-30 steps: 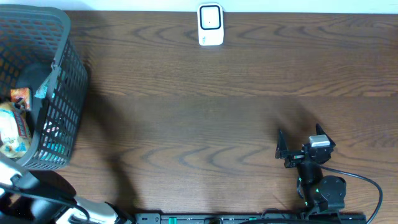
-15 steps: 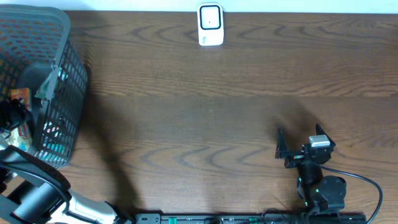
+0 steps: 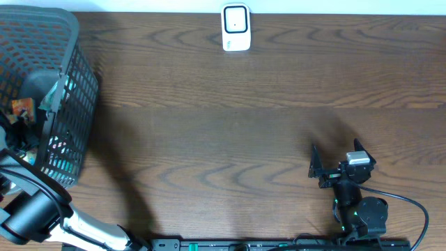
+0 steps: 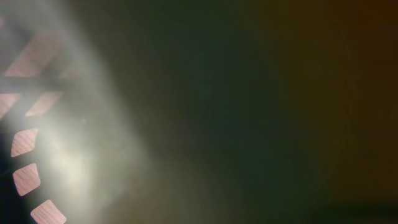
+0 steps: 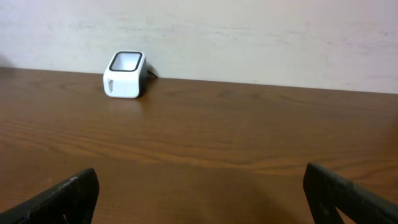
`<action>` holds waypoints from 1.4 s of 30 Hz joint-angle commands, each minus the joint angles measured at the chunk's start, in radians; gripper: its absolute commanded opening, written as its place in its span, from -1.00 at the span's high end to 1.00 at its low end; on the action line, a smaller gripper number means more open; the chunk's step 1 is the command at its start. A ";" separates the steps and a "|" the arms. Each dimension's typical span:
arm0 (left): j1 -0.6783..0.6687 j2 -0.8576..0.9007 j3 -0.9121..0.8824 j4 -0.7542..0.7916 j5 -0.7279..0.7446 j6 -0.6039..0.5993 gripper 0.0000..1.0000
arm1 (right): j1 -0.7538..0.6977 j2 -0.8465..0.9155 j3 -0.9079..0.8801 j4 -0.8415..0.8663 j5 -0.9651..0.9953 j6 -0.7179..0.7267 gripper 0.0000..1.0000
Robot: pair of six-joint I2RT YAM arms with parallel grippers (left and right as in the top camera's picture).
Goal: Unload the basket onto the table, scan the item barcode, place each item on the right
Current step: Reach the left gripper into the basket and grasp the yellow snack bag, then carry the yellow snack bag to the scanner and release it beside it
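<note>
A dark mesh basket (image 3: 59, 84) stands at the left end of a brown wooden table (image 3: 209, 139), and everything here is placed relative to that basket. My left gripper (image 3: 17, 132) is down inside it, close to its near right corner, and hides most of what lies beneath. Just beyond the gripper, toward the basket's far wall, an orange packet (image 3: 22, 108) peeks out; I take the larger, mostly white packet beneath the gripper for the item to scan, though I cannot tell whether my fingers touch it or sit just beside it. The left wrist view is a dark blur with only a strip of the basket's mesh (image 4: 25, 143) at its left edge, so I cannot tell whether these fingers are released or clenched, nor whether they hold anything. The packet looks like printed wrapping, so I judge it light, soft and somewhat slippery, likely to crumple under a hard squeeze. It is best taken gently across a narrow edge, leaving its flat printed faces uncovered for the barcode. The white scanner (image 3: 235, 28) stands well right of the basket, at the table's far edge. My right gripper (image 5: 199, 193) is farther right again, well apart from the basket and near the table's front edge, with its fingers spread wide and holding nothing.
</note>
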 commanded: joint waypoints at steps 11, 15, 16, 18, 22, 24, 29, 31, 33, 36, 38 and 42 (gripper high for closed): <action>-0.003 -0.390 0.037 0.057 0.123 -0.220 0.85 | -0.008 -0.005 -0.002 -0.005 0.005 -0.015 -0.99; -0.003 -0.605 0.037 0.205 0.332 -0.324 0.86 | -0.008 -0.005 -0.002 -0.005 0.005 -0.015 -0.99; -0.003 -0.639 0.037 0.235 0.348 -0.376 0.85 | -0.008 -0.005 -0.002 -0.005 0.005 -0.015 -0.98; -0.017 -0.723 0.037 0.307 0.356 -0.529 0.86 | -0.008 -0.005 -0.002 -0.005 0.005 -0.015 -0.99; -0.101 -0.821 0.037 0.425 0.378 -0.774 0.85 | -0.008 -0.005 -0.002 -0.005 0.005 -0.015 -0.99; -0.154 -0.833 0.037 0.461 0.425 -0.819 0.85 | -0.008 -0.005 -0.002 -0.005 0.005 -0.015 -0.99; -0.418 -0.811 0.035 0.498 0.535 -0.855 0.85 | -0.008 -0.005 -0.002 -0.005 0.005 -0.015 -0.99; -0.562 -0.767 0.035 0.480 0.534 -0.855 0.85 | -0.008 -0.005 -0.002 -0.005 0.005 -0.015 -0.99; -0.702 -0.700 0.035 0.478 0.534 -0.850 0.85 | -0.008 -0.005 -0.002 -0.005 0.005 -0.015 -0.99; -0.871 -0.567 0.035 0.477 0.534 -0.763 0.85 | -0.008 -0.005 -0.002 -0.005 0.005 -0.015 -0.99; -0.968 -0.453 0.035 0.450 0.534 -0.701 0.85 | -0.008 -0.005 -0.002 -0.005 0.005 -0.015 -0.99; -1.084 -0.268 0.035 0.437 0.534 -0.685 0.85 | -0.008 -0.005 -0.002 -0.005 0.005 -0.015 -0.99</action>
